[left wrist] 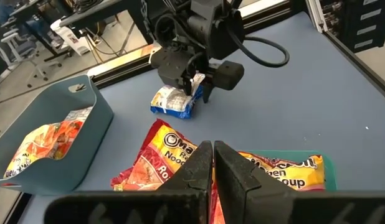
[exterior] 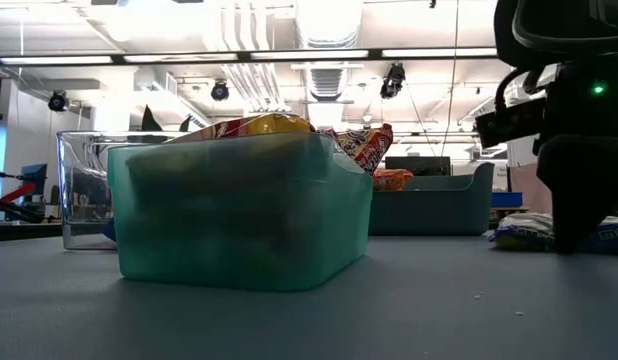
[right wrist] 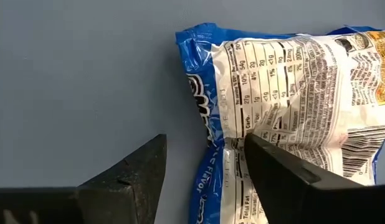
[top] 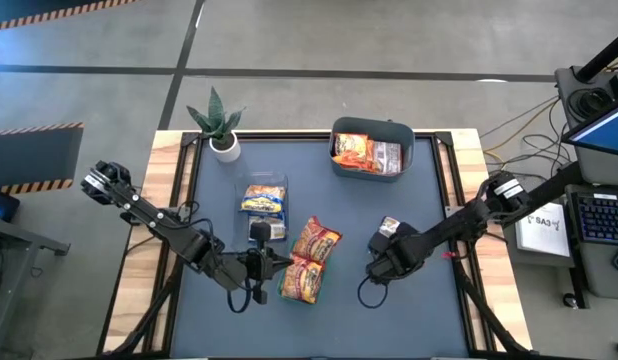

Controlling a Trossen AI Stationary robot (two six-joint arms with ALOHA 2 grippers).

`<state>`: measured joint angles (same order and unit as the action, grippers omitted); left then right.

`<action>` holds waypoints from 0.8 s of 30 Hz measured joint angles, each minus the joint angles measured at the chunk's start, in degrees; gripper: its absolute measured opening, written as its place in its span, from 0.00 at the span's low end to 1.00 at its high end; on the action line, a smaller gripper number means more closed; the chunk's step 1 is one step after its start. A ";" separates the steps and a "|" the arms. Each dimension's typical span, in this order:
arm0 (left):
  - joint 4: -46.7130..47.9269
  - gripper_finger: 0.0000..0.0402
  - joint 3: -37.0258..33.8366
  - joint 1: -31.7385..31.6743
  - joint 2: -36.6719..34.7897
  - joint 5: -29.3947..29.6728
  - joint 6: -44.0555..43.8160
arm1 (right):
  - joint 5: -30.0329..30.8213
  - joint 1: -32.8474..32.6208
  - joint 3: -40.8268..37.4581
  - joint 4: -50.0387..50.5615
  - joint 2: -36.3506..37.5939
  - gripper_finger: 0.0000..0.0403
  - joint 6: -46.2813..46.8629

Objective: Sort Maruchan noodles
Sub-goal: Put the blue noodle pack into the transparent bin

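Left pincer: fingers pressed together, empty, parked by me well above the worktop just beside the green tray.

Clear box: stands left of centre, below the potted plant; I count one or two blue and yellow packets inside it.

Green tray: near the worktop's middle; it holds two orange-red packets, one partly over the other, both rising past the rim in the low view.

Grey-blue bin: at the far edge, right of centre; orange-red and silver-grey packets lie heaped in it.

Blue packet: lying flat on the bare worktop right of the tray, nutrition panel up, in no container yet.

Right pincer: fingers spread, down at the blue packet; one finger sits over its crimped edge, the other over bare worktop just beside it. Nothing is pinched.

Step in hand, as I judge it: picking up this blue packet, probably bound for the clear box with its like.

How I would do it well: lower until both fingers straddle the edge, close on the crimp and not the loose film, lift straight up, and carry it clear over the green tray's stack.
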<state>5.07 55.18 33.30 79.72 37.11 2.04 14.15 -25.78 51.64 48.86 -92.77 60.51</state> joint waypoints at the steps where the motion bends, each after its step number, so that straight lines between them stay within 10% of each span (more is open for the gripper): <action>1: -0.02 0.00 0.00 -0.01 0.00 0.01 0.00 | -0.02 0.00 0.06 0.08 -0.39 0.50 -0.02; 15: -0.15 0.00 0.00 -0.02 0.02 0.01 -0.01 | 2.38 0.07 3.22 3.72 1.42 0.05 -2.86; 24: -2.32 0.00 -0.02 -0.02 0.02 -0.01 0.03 | 4.13 -0.10 3.39 3.55 6.56 0.02 -3.68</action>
<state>2.75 55.16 33.28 79.75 37.10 2.07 18.28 -25.88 55.02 52.41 -86.20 56.83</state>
